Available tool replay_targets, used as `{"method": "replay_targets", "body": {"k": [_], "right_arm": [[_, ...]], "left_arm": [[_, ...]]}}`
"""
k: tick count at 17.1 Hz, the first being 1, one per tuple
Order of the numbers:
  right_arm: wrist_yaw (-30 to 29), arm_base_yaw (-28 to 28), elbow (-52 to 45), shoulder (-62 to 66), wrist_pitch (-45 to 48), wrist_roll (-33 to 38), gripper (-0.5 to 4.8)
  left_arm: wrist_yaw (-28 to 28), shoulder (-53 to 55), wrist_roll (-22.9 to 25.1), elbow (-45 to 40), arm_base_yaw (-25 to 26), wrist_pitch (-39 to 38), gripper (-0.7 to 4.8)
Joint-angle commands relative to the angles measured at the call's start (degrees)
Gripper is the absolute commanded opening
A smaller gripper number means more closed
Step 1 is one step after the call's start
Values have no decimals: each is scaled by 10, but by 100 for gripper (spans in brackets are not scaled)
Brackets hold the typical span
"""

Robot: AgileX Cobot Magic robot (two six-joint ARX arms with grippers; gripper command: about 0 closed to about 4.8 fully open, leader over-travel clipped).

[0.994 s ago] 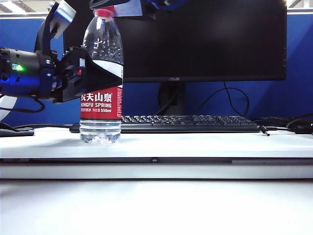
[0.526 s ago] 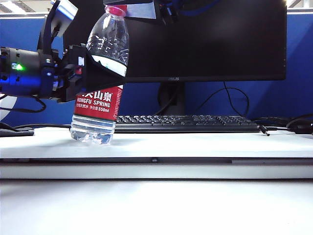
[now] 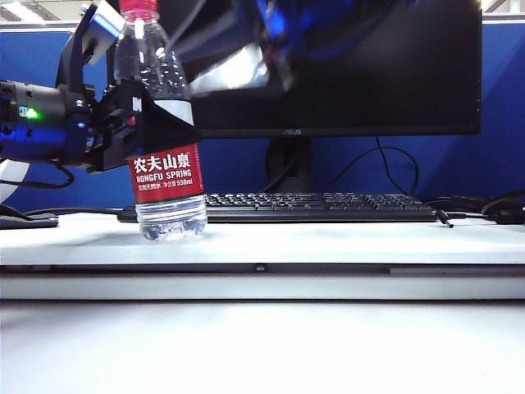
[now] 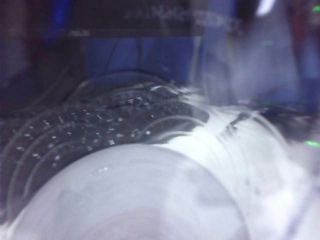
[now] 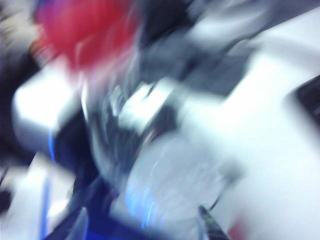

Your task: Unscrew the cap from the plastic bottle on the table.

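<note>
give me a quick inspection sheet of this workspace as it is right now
surface: white table, raised front ledge, bare in front.
job's things: plastic bottle leans slightly, base on the table; red cap on its neck.
clutter: black keyboard behind the bottle; dark object at the far left edge.
grippers: left gripper clamps the bottle's middle from the left; right gripper blurred, up and right of the cap, off it; jaw state unclear.
cables: black leads hang behind the monitor; more lie at the right.
surroundings: dark monitor, blue partition.
</note>
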Motion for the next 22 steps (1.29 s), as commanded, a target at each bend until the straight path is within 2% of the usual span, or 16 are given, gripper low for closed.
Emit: {"method": "replay_targets", "body": {"k": [1, 3, 6, 7, 8, 10, 13, 22], "right_arm": [[46, 1, 6, -41, 32, 8, 280], [145, 15, 6, -75, 32, 10, 323], [505, 104, 5, -108, 53, 37, 328], [598, 142, 5, -106, 80, 36, 328], [647, 174, 5, -98, 114, 35, 328], [654, 216, 5, -75, 156, 34, 328], [655, 251, 5, -40, 161, 55, 328], [654, 254, 5, -15, 153, 80, 324]], "left_arm": [[1, 1, 0, 2, 0, 8, 326], [1, 3, 0, 2, 0, 8, 326], [1, 12, 0, 2, -1, 12, 326], [1, 13, 0, 2, -1, 11, 326], [1, 13, 0, 2, -1, 12, 326], [1, 13, 0, 2, -1, 12, 326], [2, 16, 0, 2, -1, 7, 326], [3, 19, 1, 2, -1, -21, 326]]}}
